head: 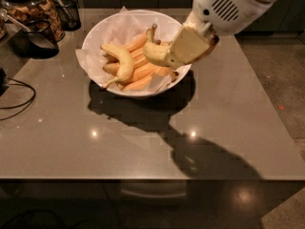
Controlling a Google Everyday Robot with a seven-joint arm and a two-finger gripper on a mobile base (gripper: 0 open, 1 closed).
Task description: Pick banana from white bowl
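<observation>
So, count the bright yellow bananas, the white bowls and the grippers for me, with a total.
Bright yellow bananas: 2, the banana held in the gripper over the white bowl's right side, and a longer banana lying in the bowl.
White bowls: 1.
Grippers: 1.
Total: 4.

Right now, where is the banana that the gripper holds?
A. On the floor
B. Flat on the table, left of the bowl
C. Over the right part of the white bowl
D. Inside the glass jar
C: the gripper is shut on the banana and holds it over the right part of the white bowl, above the other bananas.
</observation>
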